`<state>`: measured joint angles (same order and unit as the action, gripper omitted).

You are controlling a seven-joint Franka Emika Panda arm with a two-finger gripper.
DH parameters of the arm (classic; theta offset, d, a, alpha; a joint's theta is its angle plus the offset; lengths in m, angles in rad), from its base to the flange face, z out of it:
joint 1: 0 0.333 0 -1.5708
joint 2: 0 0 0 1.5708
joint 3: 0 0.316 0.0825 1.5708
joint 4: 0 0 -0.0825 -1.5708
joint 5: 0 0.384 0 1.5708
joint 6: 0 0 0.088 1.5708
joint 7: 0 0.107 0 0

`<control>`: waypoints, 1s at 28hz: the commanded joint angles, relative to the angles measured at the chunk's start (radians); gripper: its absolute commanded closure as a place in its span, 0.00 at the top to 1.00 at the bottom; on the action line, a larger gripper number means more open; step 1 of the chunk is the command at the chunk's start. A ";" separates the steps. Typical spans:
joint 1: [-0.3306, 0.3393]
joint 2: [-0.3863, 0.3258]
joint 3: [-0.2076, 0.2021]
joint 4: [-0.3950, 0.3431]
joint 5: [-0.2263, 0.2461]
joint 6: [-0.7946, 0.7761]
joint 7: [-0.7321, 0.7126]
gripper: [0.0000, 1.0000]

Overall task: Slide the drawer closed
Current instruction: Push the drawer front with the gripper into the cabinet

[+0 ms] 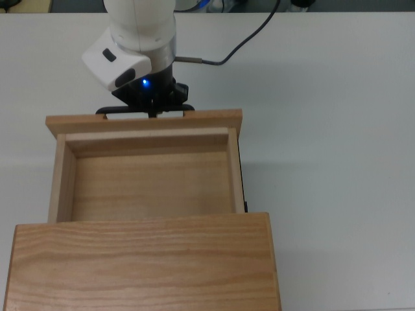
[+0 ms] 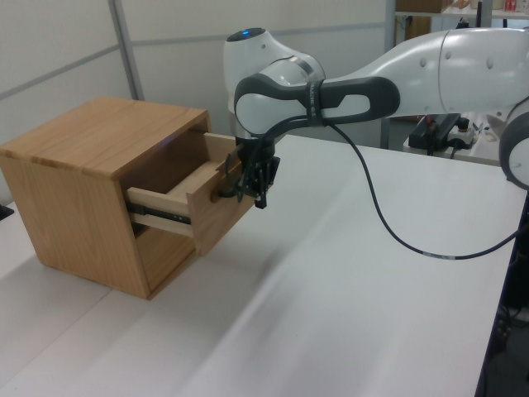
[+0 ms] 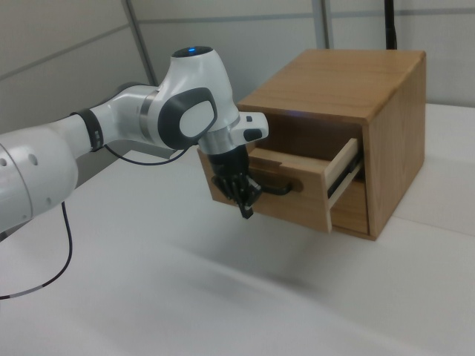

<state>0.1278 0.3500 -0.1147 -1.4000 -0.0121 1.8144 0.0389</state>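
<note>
At the top view's upper left, the end effector [image 1: 152, 111] presses against the drawer [image 1: 144, 122] front at its handle [image 3: 276, 187] to push it inward, with its fingers closed.
</note>
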 commanded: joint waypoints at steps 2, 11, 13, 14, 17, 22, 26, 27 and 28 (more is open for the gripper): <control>0.006 0.059 0.001 0.053 -0.020 0.137 0.056 0.00; 0.006 0.106 0.001 0.055 -0.063 0.374 0.078 0.00; 0.007 0.119 0.003 0.055 -0.074 0.428 0.085 0.00; 0.007 0.122 0.003 0.055 -0.078 0.445 0.088 0.00; 0.007 0.139 0.009 0.055 -0.104 0.511 0.107 0.00; 0.007 0.173 0.010 0.071 -0.126 0.611 0.113 0.00; 0.007 0.202 0.009 0.105 -0.134 0.649 0.113 0.00; 0.007 0.217 0.009 0.119 -0.140 0.666 0.113 0.00; 0.007 0.224 0.009 0.127 -0.140 0.674 0.113 0.00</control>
<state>0.1322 0.5145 -0.1051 -1.3552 -0.1238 2.4369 0.1230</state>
